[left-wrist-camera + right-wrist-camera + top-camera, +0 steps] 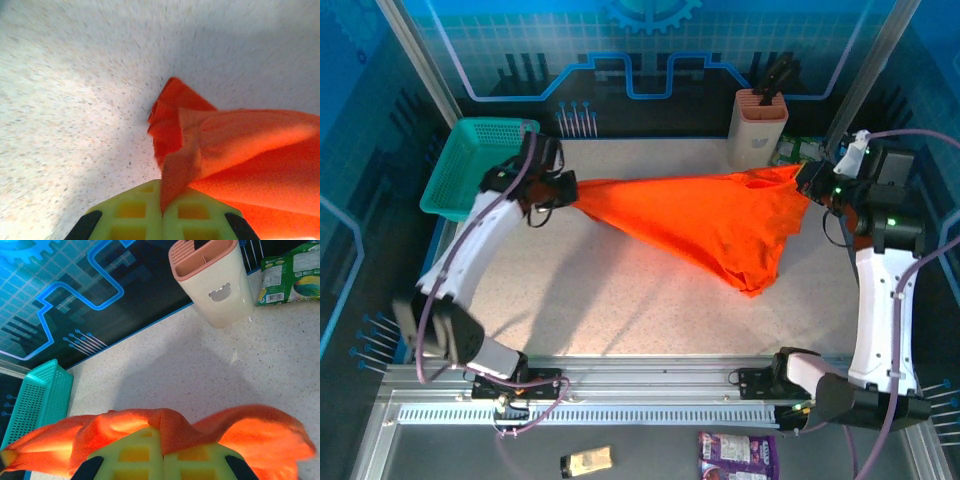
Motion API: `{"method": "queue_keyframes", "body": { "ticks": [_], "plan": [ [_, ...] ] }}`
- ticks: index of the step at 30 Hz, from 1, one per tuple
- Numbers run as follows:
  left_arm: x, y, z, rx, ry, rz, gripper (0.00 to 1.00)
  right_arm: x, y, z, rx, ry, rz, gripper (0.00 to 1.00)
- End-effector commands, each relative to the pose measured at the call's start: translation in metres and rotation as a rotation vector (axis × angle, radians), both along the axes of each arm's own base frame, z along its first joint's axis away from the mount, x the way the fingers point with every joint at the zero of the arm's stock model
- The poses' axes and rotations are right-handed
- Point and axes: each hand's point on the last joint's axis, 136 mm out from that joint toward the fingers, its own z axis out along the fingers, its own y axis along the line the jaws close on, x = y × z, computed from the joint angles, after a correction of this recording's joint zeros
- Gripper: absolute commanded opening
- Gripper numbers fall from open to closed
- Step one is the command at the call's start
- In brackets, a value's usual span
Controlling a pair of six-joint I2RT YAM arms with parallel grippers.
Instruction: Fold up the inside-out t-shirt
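Speckled table (620,310) | orange t-shirt (710,225) stretched, middle drooping | both jaws clamped on it

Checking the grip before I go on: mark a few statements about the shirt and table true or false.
1. Left fingers pinch the shirt. True.
2. Right fingers are open, clear of it. False: they are shut on the shirt.
3. The shirt lies folded flat. False: it hangs stretched between the fingers, sagging toward the table.
4. The basket sits far left. True.
5. The holder has tipped over. False: it stands upright.
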Motion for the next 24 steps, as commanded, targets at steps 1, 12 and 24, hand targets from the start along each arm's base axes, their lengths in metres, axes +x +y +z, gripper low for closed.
{"method": "queue_keyframes", "body": {
  "ticks": [1,12,24],
  "plan": [
    [-0.070,0.000,-0.060,-0.027,0.222,-0.011,0.00,-0.034,0.001,-0.043,-0.005,0.130,-0.006,0.00],
    [-0.174,-0.039,-0.159,-0.109,0.468,-0.044,0.37,-0.073,-0.003,-0.170,-0.013,0.405,-0.032,0.00],
    [-0.107,-0.037,-0.166,0.087,0.442,-0.077,0.39,-0.072,0.000,-0.170,-0.005,0.400,-0.017,0.00]
  ]
}}
